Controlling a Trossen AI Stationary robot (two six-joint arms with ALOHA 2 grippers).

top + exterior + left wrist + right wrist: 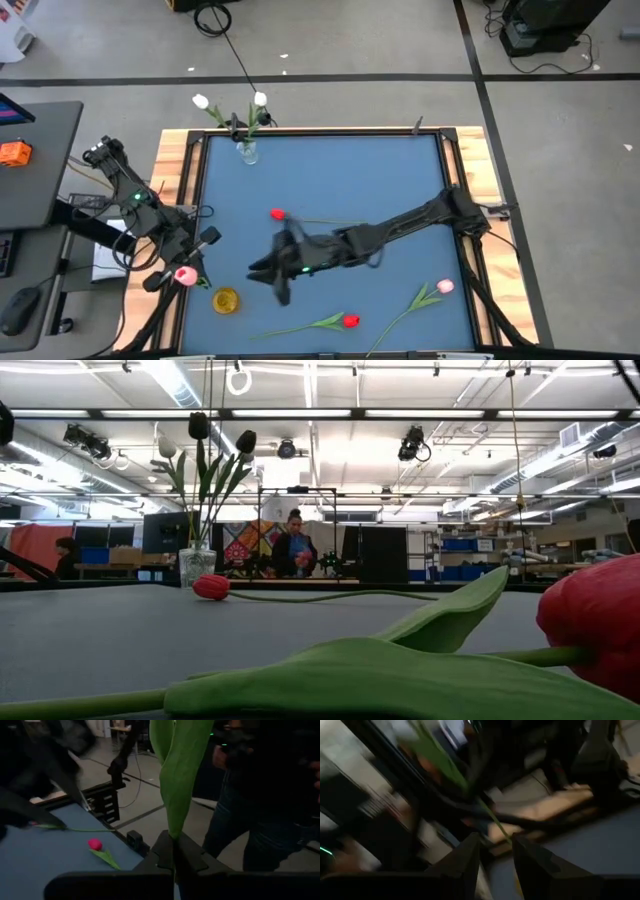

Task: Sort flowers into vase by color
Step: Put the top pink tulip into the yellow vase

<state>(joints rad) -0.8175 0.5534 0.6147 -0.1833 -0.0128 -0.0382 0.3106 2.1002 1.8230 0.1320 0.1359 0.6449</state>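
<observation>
Left gripper [196, 262] clamped on pink tulip [186, 275] stem at table's left edge beside amber vase [226, 300]; right gripper [268, 272] half-open mid-table, contents unclear; risk: collision, arms being near each other.

Bench [400, 180]: blue top, wooden frame along the sides.

On it:
- Glass vase [247, 152], at the far edge, well beyond the right fingers [268, 272]; holds white tulips.
- Red tulip [278, 214], lying flat, just beyond the right fingers.
- Red tulip [350, 321], lying near the front edge.
- Pink tulip [444, 287], lying front right.
- Yellow round dish [226, 300], beside the left fingers [196, 262].
</observation>
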